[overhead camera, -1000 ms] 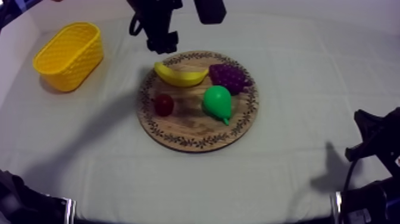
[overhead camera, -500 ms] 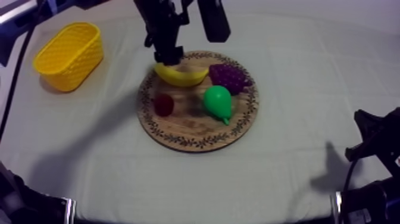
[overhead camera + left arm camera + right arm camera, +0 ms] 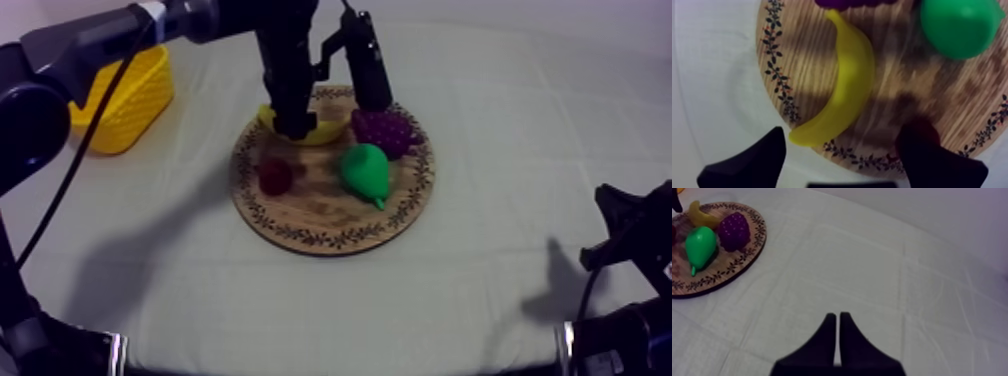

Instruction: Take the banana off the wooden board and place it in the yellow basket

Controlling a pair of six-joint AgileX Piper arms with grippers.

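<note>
left gripper (image 3: 845, 131) hangs over the wooden board (image 3: 330, 240), fingers (image 3: 747, 165) wide apart w/ nothing held. in the left wrist view the banana (image 3: 849, 80) lies flat on the board in the gap btw them. one tip is just beside one finger, the other end is up by the grapes (image 3: 385, 128). can't tell if the fingers touch the wood or the fruit yet. the small red fruit (image 3: 275, 176) sits right by the other finger, so it's close to the grasp. the pear (image 3: 365, 170) is also on the board, near the banana but apart from it. in the top view the left arm comes in from upper left and covers the banana's middle.

right gripper (image 3: 837, 316) is over bare cloth at its own side of the table, well apart from the board, fingers pressed together on nothing.

yellow basket (image 3: 125, 105) stands at the table's left side, apart from the board, partly behind the left arm.

progress, my read: early. the reach looks abt done and the gripper is placed over the banana, but the grasp isn't made. left to do: close on the banana, lift it clear, carry it to the basket, let go. risks imo: a finger could nudge the red fruit, or the smooth curved skin could slip as the fingers close. a grip near the banana's middle seems safest.
</note>
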